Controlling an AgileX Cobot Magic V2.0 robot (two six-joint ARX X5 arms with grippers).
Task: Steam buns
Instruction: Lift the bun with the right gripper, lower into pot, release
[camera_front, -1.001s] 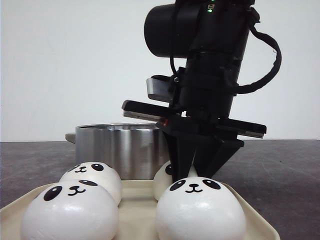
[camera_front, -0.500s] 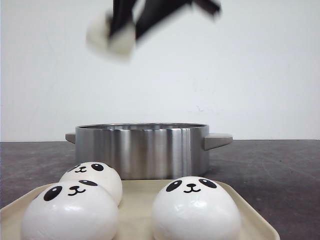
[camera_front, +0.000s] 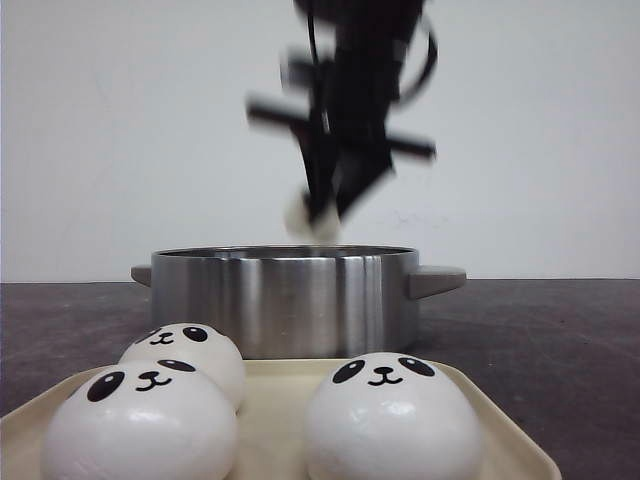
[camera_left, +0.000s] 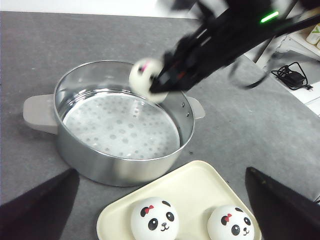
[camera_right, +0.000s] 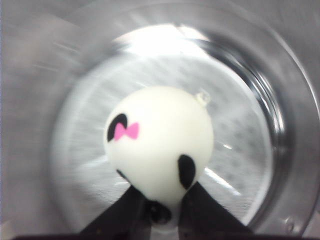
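Right hand (camera_right: 162, 197): black fingers clamped on one glossy white panda-faced bun (camera_right: 159, 142), gripped at its lower edge. A pink bow and black ear patches show on the bun in the right wrist view. The front view shows the right arm blurred, with the held bun (camera_front: 312, 218) just above the rim of the round stainless-steel steamer pot (camera_front: 285, 300). The left wrist view places the held bun (camera_left: 145, 77) over the pot's far rim, not touching the perforated steaming plate (camera_left: 120, 127) inside the pot. No bun lies on that plate.

Left hand (camera_left: 160, 215): its two dark fingertips stand wide apart at either side of the left wrist view, with nothing between them. It hangs above the tray.

Cream rectangular plastic tray (camera_front: 270, 420): sits on the dark grey surface (camera_front: 560, 340), just in front of the pot. Three panda buns rest on it in the front view: near left bun (camera_front: 140, 425), rear left bun (camera_front: 188, 358) touching or almost touching it from behind, and near right bun (camera_front: 392, 420) standing apart from the pair.

The pot has pale grey side handles (camera_front: 435, 280).
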